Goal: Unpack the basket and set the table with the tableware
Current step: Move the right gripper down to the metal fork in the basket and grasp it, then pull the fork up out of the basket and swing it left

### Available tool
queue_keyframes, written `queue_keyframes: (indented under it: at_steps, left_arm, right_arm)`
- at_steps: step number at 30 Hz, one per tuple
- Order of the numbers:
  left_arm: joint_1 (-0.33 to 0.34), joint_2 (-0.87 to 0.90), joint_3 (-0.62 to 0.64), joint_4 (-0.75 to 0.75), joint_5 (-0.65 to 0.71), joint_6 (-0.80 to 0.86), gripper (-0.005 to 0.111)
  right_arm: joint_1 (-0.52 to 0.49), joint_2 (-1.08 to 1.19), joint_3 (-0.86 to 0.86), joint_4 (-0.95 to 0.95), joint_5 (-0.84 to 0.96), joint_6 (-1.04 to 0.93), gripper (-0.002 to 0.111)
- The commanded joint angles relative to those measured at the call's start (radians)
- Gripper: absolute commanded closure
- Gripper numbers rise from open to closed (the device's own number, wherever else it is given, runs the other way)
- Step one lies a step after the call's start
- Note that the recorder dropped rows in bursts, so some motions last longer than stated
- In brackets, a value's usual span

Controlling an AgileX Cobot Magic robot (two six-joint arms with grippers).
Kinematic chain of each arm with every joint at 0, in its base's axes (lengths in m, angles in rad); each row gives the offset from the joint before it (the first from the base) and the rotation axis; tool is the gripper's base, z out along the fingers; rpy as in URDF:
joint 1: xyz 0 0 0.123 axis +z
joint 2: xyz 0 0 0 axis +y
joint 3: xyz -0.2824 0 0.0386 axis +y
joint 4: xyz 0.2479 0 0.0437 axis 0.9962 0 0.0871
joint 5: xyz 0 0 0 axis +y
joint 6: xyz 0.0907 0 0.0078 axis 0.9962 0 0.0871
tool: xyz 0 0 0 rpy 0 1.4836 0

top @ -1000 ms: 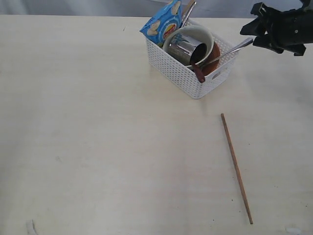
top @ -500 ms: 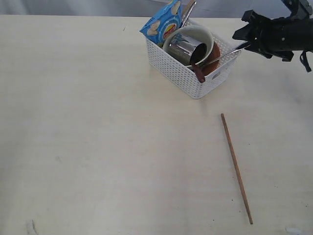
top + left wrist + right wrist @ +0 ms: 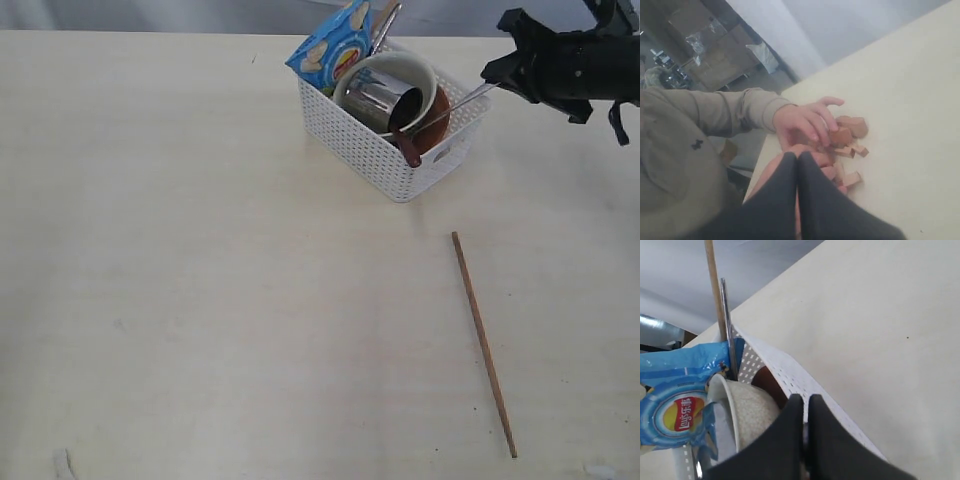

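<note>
**Right claw finally bit down on the steel handle**

Exterior view first. The small white woven-look plastic basket sat on the right arm's side of the big pale beige table, still nearly full. It held the cream bowl with the shiny steel cup lying in it, and the small brown plate was tucked beside them. The red-brown wooden spoon hung over the front wall, and the blue snack packet stood at the far corner. One thin wooden chopstick lay out on the table, well apart from the basket.

The change: a second earlier the black right claw gaped beside the long steel utensil that slanted out over the rim. Now the claw had slid in and snapped shut on the handle's tip. I couldn't tell whether it was the fork or the knife.

In the right wrist view the fingers were pressed together with barely a slit, right above the basket wall. The handle was hidden between them, so the hold is my read of it. A second wooden chopstick and another steel piece stood in the far corner.

In the left wrist view the left claw was clamped shut on nothing. It sat near the table edge, where a person's hand rested on some small wooden blocks.

So the steel utensil looked ready to come out. I'd draw it along its slant so it doesn't drag the plate. Most of the tableware was still to go.
</note>
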Motion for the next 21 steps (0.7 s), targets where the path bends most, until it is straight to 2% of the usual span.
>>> queue_keyframes:
  at_steps: [1, 9, 21]
  left_arm:
    - [0.002, 0.0, 0.003, -0.001, 0.003, -0.005, 0.107]
    - [0.002, 0.0, 0.003, -0.001, 0.003, -0.005, 0.107]
    - [0.002, 0.0, 0.003, -0.001, 0.003, -0.005, 0.107]
  right_arm:
    - [0.001, -0.037, -0.002, -0.006, 0.02, -0.033, 0.108]
    - [0.001, -0.145, -0.002, -0.092, 0.014, -0.013, 0.108]
    - [-0.002, -0.297, -0.002, -0.328, -0.04, 0.089, 0.108]
